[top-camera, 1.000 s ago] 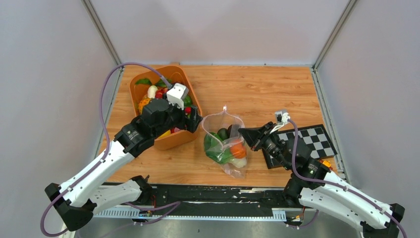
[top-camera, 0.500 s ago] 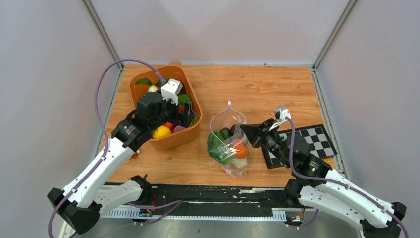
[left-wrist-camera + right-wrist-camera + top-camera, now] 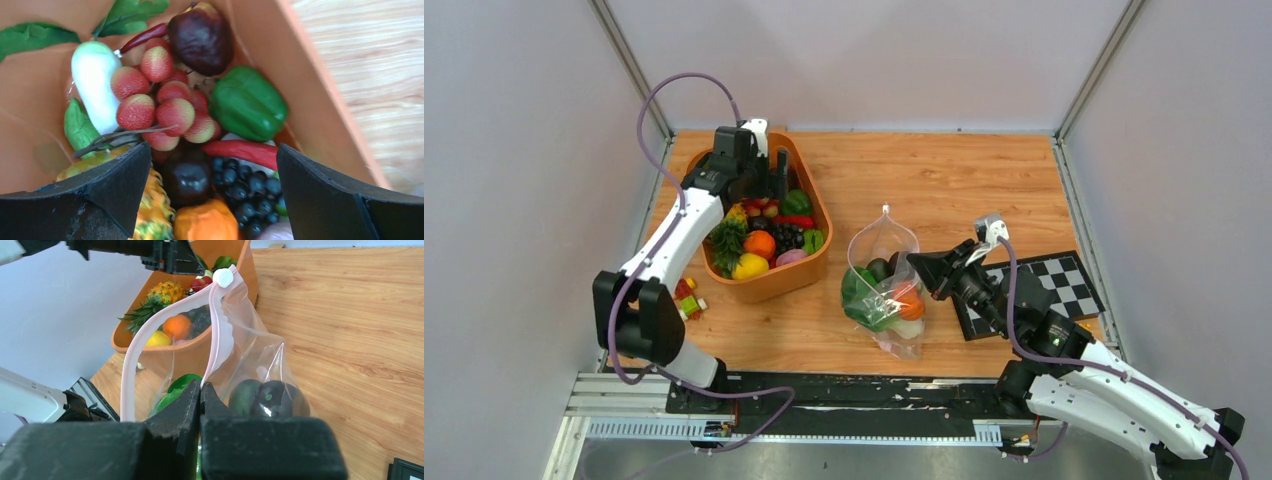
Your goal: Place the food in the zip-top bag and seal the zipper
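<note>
The zip-top bag (image 3: 885,292) stands on the table with its mouth held up. It holds green, orange and dark food (image 3: 894,300). My right gripper (image 3: 916,266) is shut on the bag's mouth edge. In the right wrist view its jaws (image 3: 201,386) pinch the pink zipper (image 3: 218,325) just below a white slider (image 3: 222,277). My left gripper (image 3: 775,172) hangs open over the far end of the orange tub (image 3: 816,262). In the left wrist view, lychees (image 3: 160,105), a green pepper (image 3: 247,102), a red chili (image 3: 242,150) and dark grapes (image 3: 245,190) lie under its spread jaws (image 3: 212,155).
A black-and-white checkered board (image 3: 1049,285) lies right of the bag, partly under my right arm. A small colourful toy (image 3: 687,297) sits on the table left of the tub. Grey walls close in the table on three sides.
My left arm has swung from the tub's near side to its far end, with the gripper still open. The right gripper keeps its hold on the bag, whose mouth has risen slightly.
</note>
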You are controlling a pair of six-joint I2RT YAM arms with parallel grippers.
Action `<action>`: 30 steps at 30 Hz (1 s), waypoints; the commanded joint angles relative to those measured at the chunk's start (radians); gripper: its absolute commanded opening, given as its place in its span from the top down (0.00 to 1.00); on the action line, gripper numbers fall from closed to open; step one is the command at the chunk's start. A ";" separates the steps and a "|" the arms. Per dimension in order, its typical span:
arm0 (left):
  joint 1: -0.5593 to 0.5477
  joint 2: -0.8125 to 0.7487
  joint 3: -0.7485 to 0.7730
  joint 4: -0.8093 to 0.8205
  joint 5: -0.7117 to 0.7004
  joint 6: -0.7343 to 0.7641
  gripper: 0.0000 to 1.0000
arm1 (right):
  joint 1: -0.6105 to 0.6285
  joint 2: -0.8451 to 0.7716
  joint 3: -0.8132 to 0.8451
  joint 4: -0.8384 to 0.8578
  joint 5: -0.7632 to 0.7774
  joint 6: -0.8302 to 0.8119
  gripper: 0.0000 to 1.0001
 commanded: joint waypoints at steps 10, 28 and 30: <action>0.074 0.337 0.360 -0.201 -0.070 0.285 0.00 | -0.005 -0.048 0.021 0.013 -0.029 0.009 1.00; 0.085 0.547 0.387 -0.424 -0.176 0.251 0.20 | -0.005 -0.053 0.018 -0.007 -0.032 0.012 1.00; 0.085 0.547 0.385 -0.426 -0.150 0.251 0.35 | -0.005 -0.053 0.018 -0.010 -0.030 0.012 1.00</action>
